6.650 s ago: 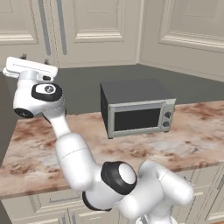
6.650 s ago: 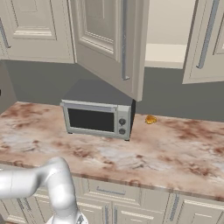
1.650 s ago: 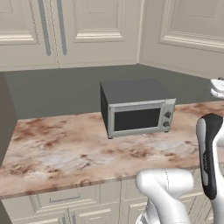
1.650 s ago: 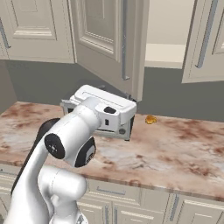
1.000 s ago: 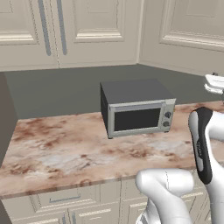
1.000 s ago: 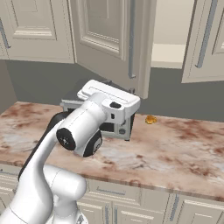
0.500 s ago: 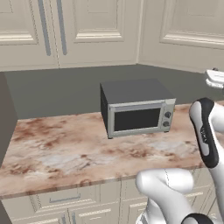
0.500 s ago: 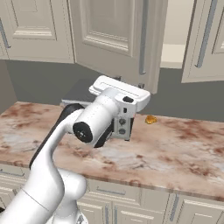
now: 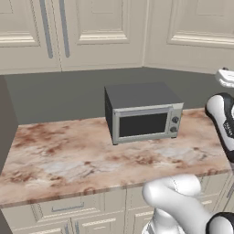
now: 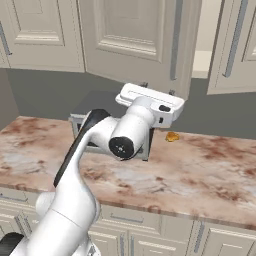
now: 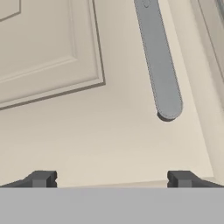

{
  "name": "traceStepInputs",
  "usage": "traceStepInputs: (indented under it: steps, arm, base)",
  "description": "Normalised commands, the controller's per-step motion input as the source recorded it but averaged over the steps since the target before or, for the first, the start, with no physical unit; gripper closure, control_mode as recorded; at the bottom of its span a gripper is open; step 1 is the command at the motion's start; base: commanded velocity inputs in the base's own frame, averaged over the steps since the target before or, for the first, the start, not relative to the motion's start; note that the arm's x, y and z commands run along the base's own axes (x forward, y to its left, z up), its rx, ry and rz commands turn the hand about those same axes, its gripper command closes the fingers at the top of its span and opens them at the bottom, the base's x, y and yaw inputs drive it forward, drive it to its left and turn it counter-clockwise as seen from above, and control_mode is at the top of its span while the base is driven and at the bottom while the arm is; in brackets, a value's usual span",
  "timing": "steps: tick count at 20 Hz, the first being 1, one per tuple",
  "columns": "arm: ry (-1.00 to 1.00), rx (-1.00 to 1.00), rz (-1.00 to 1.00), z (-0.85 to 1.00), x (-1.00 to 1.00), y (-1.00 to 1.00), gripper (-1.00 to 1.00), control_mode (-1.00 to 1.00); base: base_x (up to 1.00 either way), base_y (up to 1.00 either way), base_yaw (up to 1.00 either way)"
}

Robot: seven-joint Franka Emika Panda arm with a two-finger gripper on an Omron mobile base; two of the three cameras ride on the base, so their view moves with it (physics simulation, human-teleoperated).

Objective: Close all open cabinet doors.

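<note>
Gripper (image 11: 111, 178) jaws spread wide — holding nothing, faced open cabinet door (image 10: 135, 42), grey handle (image 11: 158, 61) just above, microwave (image 9: 142, 112) behind.

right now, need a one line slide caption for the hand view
Open gripper facing a cream-beige panelled cabinet door, just below its long grey metal bar handle.

i see my claw (image 11: 112, 178) spread wide, right up against a cream cabinet door (image 11: 109, 127); its grey bar handle (image 11: 159, 61) ends above my right-hand fingertip (image 11: 180, 178).
</note>
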Motion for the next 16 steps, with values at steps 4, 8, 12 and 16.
traceStepInputs:
  steps: [4, 8, 12, 16]
  arm:
    - [-0.06, 0.0, 0.15, 0.0, 0.29, -0.09, -1.0, -1.0]
    - [-0.09, 0.0, 0.17, 0.0, 0.25, -0.02, -1.0, -1.0]
    - [-0.1, 0.0, 0.17, 0.0, 0.23, -0.01, -1.0, -1.0]
    - [-0.07, 0.0, 0.14, 0.02, 0.26, 0.0, -1.0, -1.0]
  base:
    - [0.0, 0.0, 0.0]
    - [0.0, 0.0, 0.0]
    - [0.0, 0.0, 0.0]
    - [0.0, 0.0, 0.0]
